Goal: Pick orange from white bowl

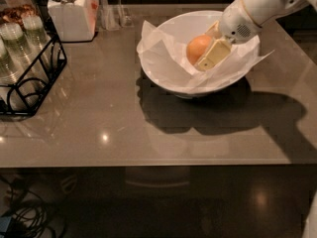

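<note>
The orange [194, 46] is in the white bowl [188, 17], which is lined with crinkled white paper [163, 58] and stands at the back right of the brown table. My gripper [202, 54] reaches in from the upper right on a white arm and is shut on the orange. One pale finger [214, 56] lies across the orange's front right side; the other is mostly hidden behind it. The orange sits high in the bowl, near rim level.
A white lidded jar [69, 11] stands at the back left, with a clear glass [111, 14] beside it. A black wire rack [29, 78] with cups is at the left edge. The table's front edge [148, 163] runs below.
</note>
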